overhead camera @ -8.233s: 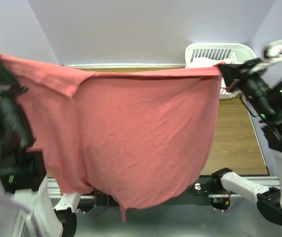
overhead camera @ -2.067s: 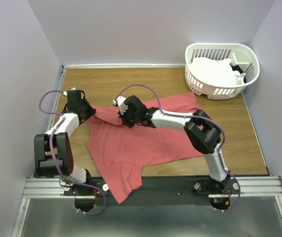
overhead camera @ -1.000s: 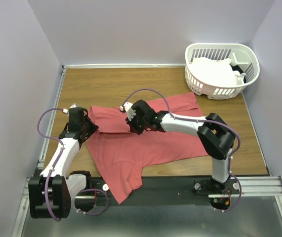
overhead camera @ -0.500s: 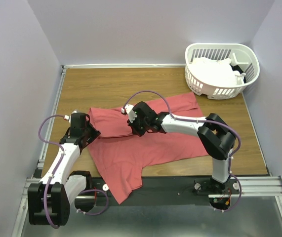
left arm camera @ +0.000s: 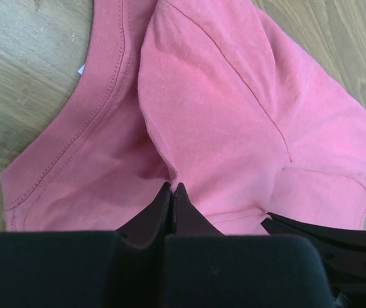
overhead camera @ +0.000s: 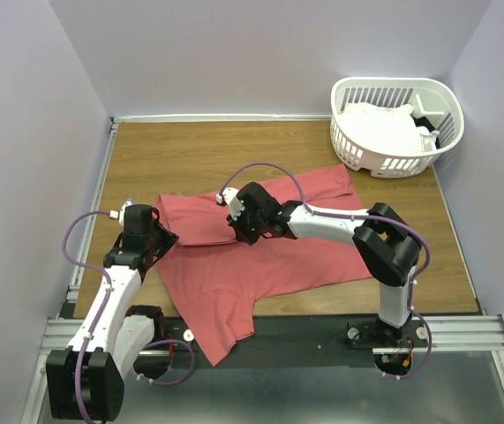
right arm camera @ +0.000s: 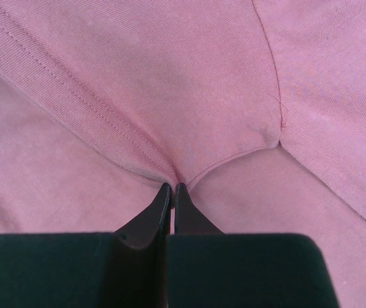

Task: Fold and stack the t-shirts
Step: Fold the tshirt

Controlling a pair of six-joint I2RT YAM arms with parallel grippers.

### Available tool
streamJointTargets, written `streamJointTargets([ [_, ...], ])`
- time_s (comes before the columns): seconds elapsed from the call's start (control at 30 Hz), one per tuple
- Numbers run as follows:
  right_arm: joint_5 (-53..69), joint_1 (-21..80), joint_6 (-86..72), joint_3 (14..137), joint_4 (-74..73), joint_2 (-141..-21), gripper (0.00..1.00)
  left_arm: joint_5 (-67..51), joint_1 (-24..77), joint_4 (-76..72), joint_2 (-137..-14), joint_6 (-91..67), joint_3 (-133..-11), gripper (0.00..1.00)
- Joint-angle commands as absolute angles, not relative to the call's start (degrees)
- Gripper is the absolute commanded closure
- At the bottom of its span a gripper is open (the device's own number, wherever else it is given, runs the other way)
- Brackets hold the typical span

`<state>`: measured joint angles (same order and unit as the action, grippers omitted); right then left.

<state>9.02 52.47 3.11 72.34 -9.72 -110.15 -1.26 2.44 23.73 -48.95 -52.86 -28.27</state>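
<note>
The coral-red t-shirt [overhead camera: 278, 252] lies spread on the wooden table [overhead camera: 190, 150], with its upper left part folded over into a flap [overhead camera: 194, 216]. One corner hangs over the near edge. My left gripper [overhead camera: 165, 238] is shut on the flap's left edge, and in the left wrist view its tips [left arm camera: 172, 187] pinch a fold of the t-shirt [left arm camera: 221, 102] beside the collar [left arm camera: 102, 96]. My right gripper [overhead camera: 239, 235] is shut on the flap's right end, and its tips [right arm camera: 172, 187] nip a hemmed fold of the shirt [right arm camera: 170, 83]. White t-shirts [overhead camera: 379, 128] lie in the basket.
A white slatted laundry basket [overhead camera: 393, 86] stands at the table's back right corner. Walls close in the table on the left, back and right. A metal rail [overhead camera: 463, 331] with the arm bases runs along the near edge.
My left gripper has come down from high above the table, bringing the t-shirt with it. The right gripper has come down too and still pinches the cloth.
</note>
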Motion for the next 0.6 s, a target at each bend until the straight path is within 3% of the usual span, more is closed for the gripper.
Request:
streamJointTargets([
  [0.0,7.21,52.82,4.22,70.93,-11.51,-109.60,0.94,0.35,3.42,25.40,-47.46,-55.89,-26.46,1.00],
  [0.37,4.92,52.82,4.57,69.96,-11.78,-107.14,0.82,3.16,5.45,27.95,-38.85,-62.40,-24.17,0.95],
  [0.43,4.66,52.91,4.66,69.96,-11.87,-106.96,0.75,2.90,5.54,28.56,-38.76,-62.58,-24.26,0.94],
  [0.57,3.52,52.82,4.66,69.79,-11.87,-105.91,0.69,0.88,6.33,28.65,-37.97,-63.28,-23.38,0.88],
])
